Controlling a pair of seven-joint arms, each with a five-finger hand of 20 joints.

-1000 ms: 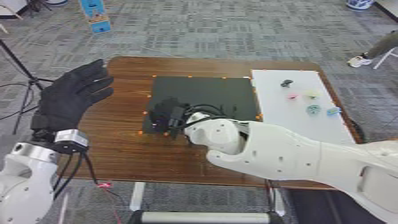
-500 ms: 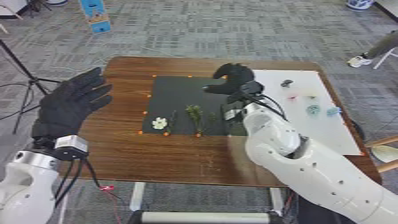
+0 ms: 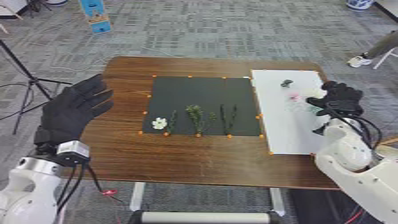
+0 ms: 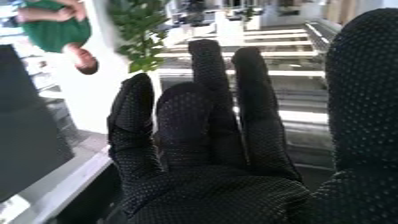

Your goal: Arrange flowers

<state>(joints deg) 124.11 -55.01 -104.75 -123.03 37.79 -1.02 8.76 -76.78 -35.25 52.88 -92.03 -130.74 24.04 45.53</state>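
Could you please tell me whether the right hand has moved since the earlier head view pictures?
Yes, to the robot's right: it was over the black mat, and now the right hand is at the white sheet's right edge.

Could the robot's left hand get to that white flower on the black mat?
Probably yes: the left hand is open by the table, the white flower lies toward that side of the black mat, and nothing stands between them.
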